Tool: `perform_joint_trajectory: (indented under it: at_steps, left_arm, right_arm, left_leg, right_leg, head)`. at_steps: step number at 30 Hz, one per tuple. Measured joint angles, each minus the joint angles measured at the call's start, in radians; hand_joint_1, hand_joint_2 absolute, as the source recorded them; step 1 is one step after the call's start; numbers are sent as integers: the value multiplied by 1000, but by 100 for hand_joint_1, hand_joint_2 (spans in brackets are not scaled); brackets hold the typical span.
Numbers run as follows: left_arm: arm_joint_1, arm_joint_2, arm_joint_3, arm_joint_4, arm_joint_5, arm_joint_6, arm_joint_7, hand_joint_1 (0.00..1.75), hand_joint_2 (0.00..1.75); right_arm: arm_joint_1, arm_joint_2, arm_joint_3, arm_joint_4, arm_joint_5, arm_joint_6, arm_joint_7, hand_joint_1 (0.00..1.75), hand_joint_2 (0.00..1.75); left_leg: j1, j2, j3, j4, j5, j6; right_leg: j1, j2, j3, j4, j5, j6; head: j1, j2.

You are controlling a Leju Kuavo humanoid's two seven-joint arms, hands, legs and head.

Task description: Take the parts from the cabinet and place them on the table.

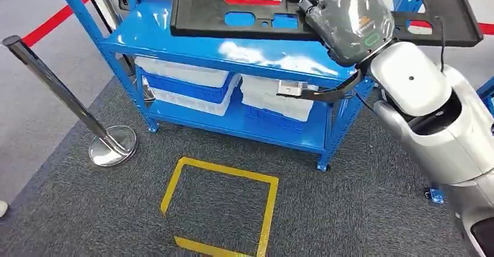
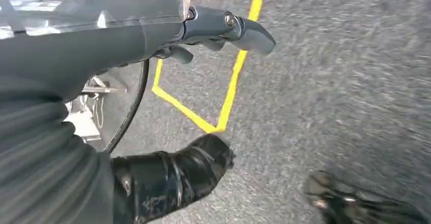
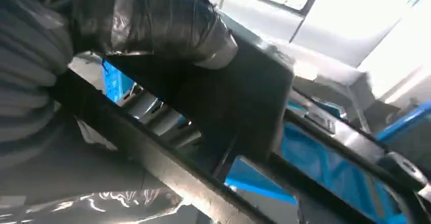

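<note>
Grey carpet covers the floor, with a yellow taped square at six o'clock in the head view and a chrome stanchion with red rope at nine o'clock. At twelve o'clock stands the blue cabinet, an open metal shelf unit whose lower shelf holds stacked white bins and a second white stack beside them. A large black plastic part with several cut-outs sits over the cabinet's top shelf, reaching toward two o'clock. The right hand grips this part at its near edge, at about one o'clock; the right wrist view shows the thick thumb pressed on the part's dark frame, with blue shelving behind. The left hand hangs over the carpet near the taped square, its fingers apart and holding nothing.
</note>
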Motion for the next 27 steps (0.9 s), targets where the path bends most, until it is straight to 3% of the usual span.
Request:
perform_joint_trajectory:
  at_steps: [1, 2, 3, 4, 7, 8, 9, 10, 11, 12, 13, 14, 15, 16, 17, 18, 19, 20, 22, 23, 24, 25, 26, 27]
  left_arm:
    - [0, 0, 0, -1, 0, 0, 0, 0, 175]
    - [-1, 0, 1, -3, 0, 0, 0, 0, 175]
    - [-2, 0, 1, -6, -1, 0, 1, 0, 175]
    - [-1, 0, 1, -6, -1, 0, 1, 0, 175]
    - [1, 0, 2, -7, -1, 0, 1, 0, 175]
    - [-1, -2, 3, -8, -1, 0, 1, 0, 175]
    - [-5, -3, 3, -7, -1, -1, 1, 0, 175]
    - [-5, -3, 3, -8, -1, 0, 1, 0, 175]
    - [-5, -3, 3, -8, -1, 0, 1, 0, 175]
    - [-5, -3, 3, -8, -1, 0, 1, 0, 175]
    - [-5, -3, 3, -8, -1, 0, 1, 0, 175]
    - [-5, -3, 3, -8, -1, 0, 2, 0, 175]
    - [-4, -3, 3, -8, -1, 0, 2, 0, 175]
    - [-4, -4, 3, -8, -1, 0, 2, 0, 175]
    - [-5, -5, 3, -8, -1, 0, 3, 0, 175]
    - [-6, -7, 3, -8, -1, 1, 3, 0, 175]
    - [-5, -9, 3, -8, -2, 2, 4, 0, 175]
    - [-3, -9, 3, -10, -3, 4, 6, 0, 175]
    - [-1, -11, 3, -13, -5, 5, 8, 0, 175]
    - [-1, -11, 4, -15, -8, 5, 8, 0, 175]
    - [0, -11, 4, -15, -9, 5, 9, 0, 175]
    - [0, -11, 4, -17, -10, 5, 10, 0, 175]
    - [0, -12, 4, -17, -10, 3, 11, 0, 175]
    - [0, -13, 4, -17, -10, 2, 13, 0, 175]
  right_arm:
    - [1, 0, 0, 0, -2, 0, -4, 175, 175]
    - [1, 0, 0, 0, -3, 0, -5, 175, 175]
    - [1, 2, -1, -2, -3, 0, -5, 175, 175]
    - [2, 2, -3, -2, -3, 0, -5, 175, 175]
    - [3, 3, -3, -2, -3, 0, -6, 175, 175]
    - [4, 2, -3, -1, -3, 0, -6, 175, 175]
    - [3, 2, -3, -1, -3, 0, -5, 175, 175]
    - [3, 2, -3, -1, -3, 0, -5, 175, 175]
    - [4, 2, -3, -1, -3, 0, -6, 175, 175]
    - [6, 2, -3, -1, -3, 0, -6, 175, 175]
    - [8, 2, -3, 0, -3, 1, -6, 175, 175]
    - [10, 2, -3, 0, -3, 1, -6, 175, 175]
    - [11, 2, -3, 0, -3, 1, -6, 175, 175]
    - [11, 2, -3, 0, -3, 1, -6, 175, 175]
    - [10, 2, -3, 0, -3, 0, -5, 175, 175]
    - [10, 2, -4, -2, -3, 0, -5, 175, 175]
    - [11, 5, -4, -2, -3, 0, -5, 175, 175]
    - [15, 5, -6, -2, -1, 2, -4, 175, 175]
    - [12, 5, -10, -1, 1, 5, -3, 175, 175]
    - [15, 5, -10, 0, 2, 5, -4, 175, 175]
    - [15, 8, -10, 0, 2, 6, -4, 175, 175]
    - [15, 11, -10, 0, 4, 6, -3, 175, 175]
    - [15, 11, -10, 2, 7, 7, -3, 175, 175]
    - [16, 11, -10, 2, 8, 8, -3, 175, 175]
  left_leg:
    - [0, 0, 54, -67, 32, 2]
    - [0, -1, 128, -162, 42, 7]
    - [-3, -2, 180, -252, -3, 12]
    - [-9, -4, 195, -274, -2, 18]
    - [-14, -6, 168, -276, 25, 33]
    - [0, 0, 168, -289, 46, 47]
    - [-5, 3, 153, -290, 60, 53]
    - [-7, 7, 137, -289, 72, 64]
    - [-9, 9, 119, -286, 83, 66]
    - [-11, 11, 104, -283, 93, 68]
    - [-13, 11, 84, -278, 106, 68]
    - [-15, 11, 65, -273, 116, 66]
    - [-15, 11, 46, -266, 125, 65]
    - [-16, 11, 26, -258, 135, 64]
    - [-17, 10, 11, -251, 142, 61]
    - [-16, 9, 1, -245, 148, 59]
    - [-19, 8, -5, -242, 156, 52]
    - [-16, 8, -3, -250, 168, 46]
    - [-11, 7, -7, -262, 191, 34]
    - [-13, 4, -16, -260, 188, 28]
    - [-10, 0, -27, -242, 144, 22]
    - [-8, 0, -43, -190, 76, 18]
    - [-3, 0, -58, -116, 14, 12]
    - [1, 0, -72, -38, -29, 6]
  right_leg:
    - [0, 0, -13, 2, 10, 3]
    - [0, 0, -25, 4, 20, 7]
    - [2, 0, -31, 4, 29, 13]
    - [1, -1, -31, 2, 40, 19]
    - [0, -3, -30, -18, 74, 37]
    - [0, -2, -39, -11, 63, 43]
    - [1, 4, -57, 18, 9, 43]
    - [-1, 5, -75, 79, -59, 42]
    - [-1, 5, -92, 164, -125, 43]
    - [-1, 5, -104, 235, -160, 45]
    - [-1, 6, -109, 298, -167, 46]
    - [-1, 6, -96, 315, -143, 46]
    - [-1, 6, -65, 293, -108, 44]
    - [0, 6, -9, 229, -75, 39]
    - [2, 6, 58, 147, -69, 33]
    - [8, 7, 115, 59, -117, 23]
    - [13, 5, 148, -9, -139, 23]
    - [19, 2, 136, 7, -120, 23]
    - [22, 3, 131, -6, -108, 15]
    - [6, -2, 125, -22, -89, 7]
    - [7, -7, 115, -26, -75, -1]
    - [6, -8, 101, -26, -61, -9]
    - [6, -8, 85, -26, -50, -9]
    - [6, -7, 70, -24, -38, -8]
  head:
    - [0, 0]
    - [0, 0]
    - [0, 0]
    - [1, 0]
    - [2, 0]
    - [2, 0]
    - [3, 0]
    - [3, 0]
    - [3, 0]
    - [3, 0]
    - [3, 0]
    - [3, 0]
    - [3, 0]
    - [3, 0]
    - [3, 0]
    - [3, 0]
    - [2, 0]
    - [3, 0]
    - [4, 0]
    - [4, 0]
    - [4, 0]
    - [4, 0]
    - [4, 0]
    - [4, 0]
